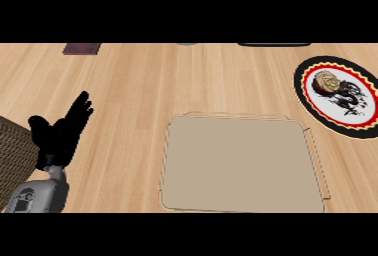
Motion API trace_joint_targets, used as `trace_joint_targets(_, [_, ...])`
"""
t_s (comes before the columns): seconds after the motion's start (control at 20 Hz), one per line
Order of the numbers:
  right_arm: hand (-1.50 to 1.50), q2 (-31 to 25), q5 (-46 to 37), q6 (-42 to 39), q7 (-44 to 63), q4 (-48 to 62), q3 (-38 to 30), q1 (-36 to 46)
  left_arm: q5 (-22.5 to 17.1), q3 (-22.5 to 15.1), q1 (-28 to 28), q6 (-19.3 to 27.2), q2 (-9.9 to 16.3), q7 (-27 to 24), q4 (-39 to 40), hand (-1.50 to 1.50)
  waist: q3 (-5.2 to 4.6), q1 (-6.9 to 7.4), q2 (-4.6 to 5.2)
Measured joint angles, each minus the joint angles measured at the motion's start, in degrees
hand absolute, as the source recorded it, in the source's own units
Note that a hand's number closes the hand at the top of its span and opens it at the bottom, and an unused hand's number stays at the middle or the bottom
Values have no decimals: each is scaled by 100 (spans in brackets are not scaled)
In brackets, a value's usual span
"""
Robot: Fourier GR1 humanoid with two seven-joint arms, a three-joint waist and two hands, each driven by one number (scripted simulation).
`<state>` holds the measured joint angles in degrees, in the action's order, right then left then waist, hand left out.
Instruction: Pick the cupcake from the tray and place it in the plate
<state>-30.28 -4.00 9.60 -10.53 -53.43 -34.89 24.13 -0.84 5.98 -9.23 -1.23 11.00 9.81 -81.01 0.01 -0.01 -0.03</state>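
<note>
The cupcake [325, 81], tan swirled top, sits on the plate [313, 95]; left hand [60, 131] rests with fingers straight, holding nothing.

Even, bright light on the counter [184, 80]; only faint, soft shadows.

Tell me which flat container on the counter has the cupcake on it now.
The round plate with the black, red and yellow rim, at the right, holds the cupcake. The beige tray is bare.

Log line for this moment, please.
cupcake: on patterned round plate | tan flat tray: bare | left hand: open, resting | right hand: out of view
</note>
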Motion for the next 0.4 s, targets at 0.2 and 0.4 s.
trace_joint_targets(0.2, [-150, -286, 123, -92, 14, 145, 5, -86, 100, -21, 0, 46, -60, -70, 20, 0, -1, 8, 2])
trace_joint_targets(0.4, [-150, -427, 190, -161, -108, 343, 5, -275, 116, -5, 44, 1, -50, -83, -26, 0, 1, 8, 3])
